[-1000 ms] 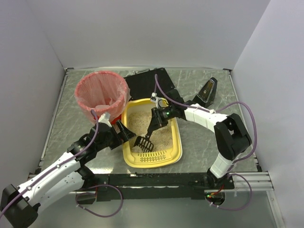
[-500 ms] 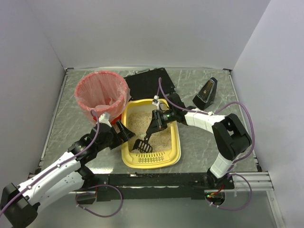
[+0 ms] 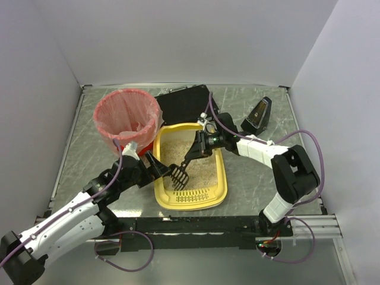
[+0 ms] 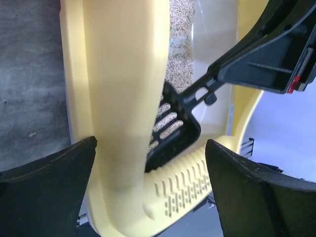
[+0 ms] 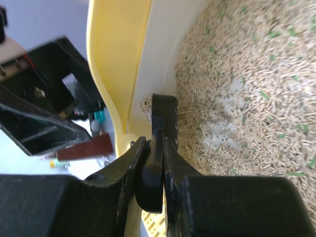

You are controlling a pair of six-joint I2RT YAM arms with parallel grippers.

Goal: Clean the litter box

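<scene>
My right end effector (image 3: 200,147): clamped on empty scoop (image 3: 180,176) over litter box (image 3: 221,178). My left end effector (image 3: 155,166): apart, astride its nine o'clock rim. Low risk: tilting the scoop likely spills no pellets.

Open counter (image 3: 261,172) at 3 o'clock of the litter box (image 3: 221,178), pink-lined bin (image 3: 126,116) crowding 10, black case (image 3: 184,104) at 12, scoop (image 3: 180,176) and right hand (image 3: 200,148) inside, left hand (image 3: 158,167) at 9.

Litter box (image 3: 190,196): smooth yellow plastic, slight gloss. Litter (image 3: 176,152): coarse beige pellets, matt. Scoop (image 3: 180,176): black plastic, matt. Bench (image 3: 249,181): grey marbled surface, smooth, low sheen.
</scene>
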